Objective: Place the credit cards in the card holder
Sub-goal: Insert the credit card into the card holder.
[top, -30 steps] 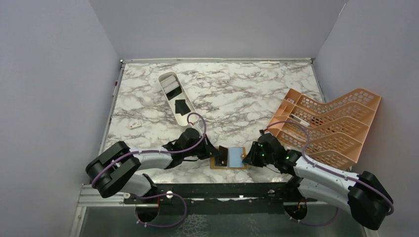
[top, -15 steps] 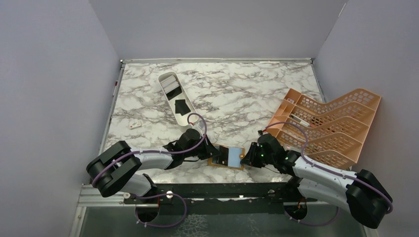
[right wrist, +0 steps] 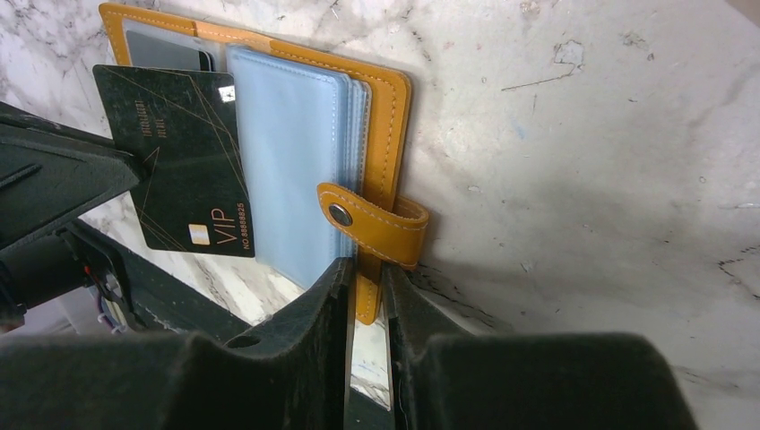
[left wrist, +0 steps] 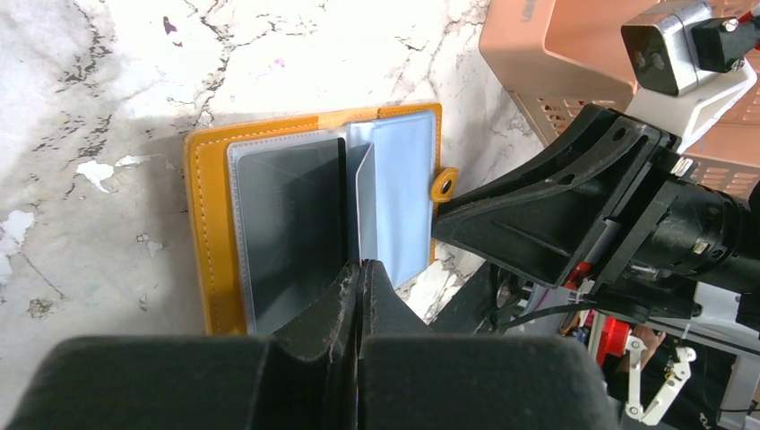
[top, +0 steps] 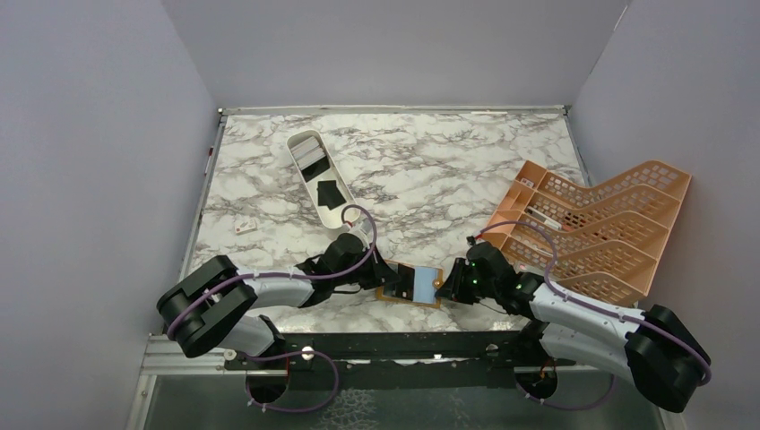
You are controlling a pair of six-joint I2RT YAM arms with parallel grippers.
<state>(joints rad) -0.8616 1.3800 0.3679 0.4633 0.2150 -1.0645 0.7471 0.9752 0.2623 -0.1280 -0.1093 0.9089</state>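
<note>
Pinching card: left gripper (left wrist: 360,267) grips the black card (right wrist: 179,161) over the open holder (right wrist: 392,125).
Right gripper (right wrist: 366,270): fingers clamp holder's edge beside strap (right wrist: 372,219).

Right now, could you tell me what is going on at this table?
The right gripper pinches the edge of the open holder by its snap strap. The left gripper holds a black card on edge over the sleeves, not yet slid in. More cards lie in the white tray.

Black card (right wrist: 179,161) over open card holder (right wrist: 291,152)
</note>
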